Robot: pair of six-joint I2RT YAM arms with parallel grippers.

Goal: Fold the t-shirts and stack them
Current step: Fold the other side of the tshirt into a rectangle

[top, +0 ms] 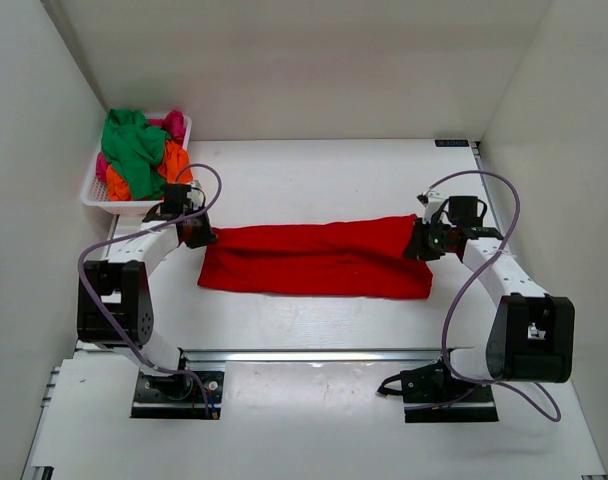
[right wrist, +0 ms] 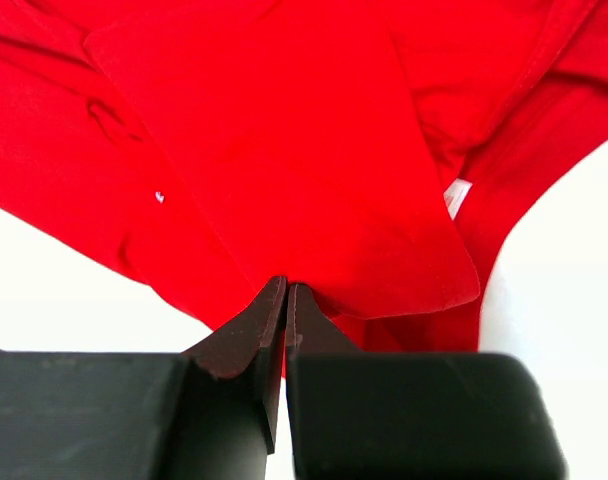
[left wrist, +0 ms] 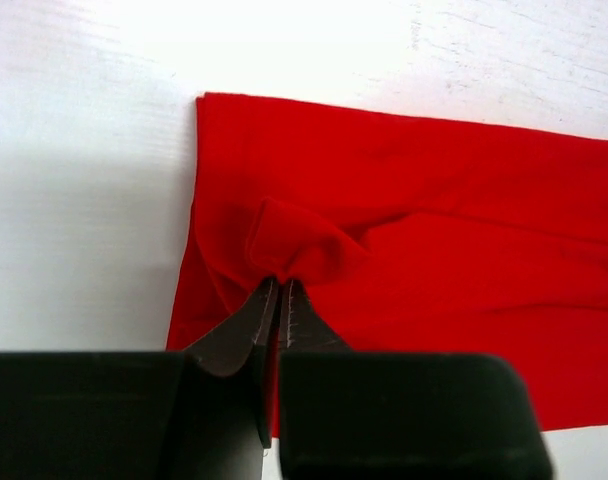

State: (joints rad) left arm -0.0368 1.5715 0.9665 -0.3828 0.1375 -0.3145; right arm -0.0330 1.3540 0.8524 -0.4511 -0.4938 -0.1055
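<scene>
A red t-shirt (top: 314,260) lies stretched in a long band across the middle of the table. My left gripper (top: 202,236) is shut on its left end, pinching a fold of the red cloth (left wrist: 304,250) in the left wrist view (left wrist: 282,282). My right gripper (top: 420,243) is shut on the right end; the right wrist view (right wrist: 286,284) shows red cloth (right wrist: 284,150) lifted and draped from the tips. Green (top: 134,150), orange (top: 174,160) and pink (top: 172,122) t-shirts lie bundled in the basket.
A white plastic lattice basket (top: 104,200) stands at the back left, close behind my left arm. White walls enclose the table on the left, back and right. A metal rail (top: 314,355) runs along the near edge.
</scene>
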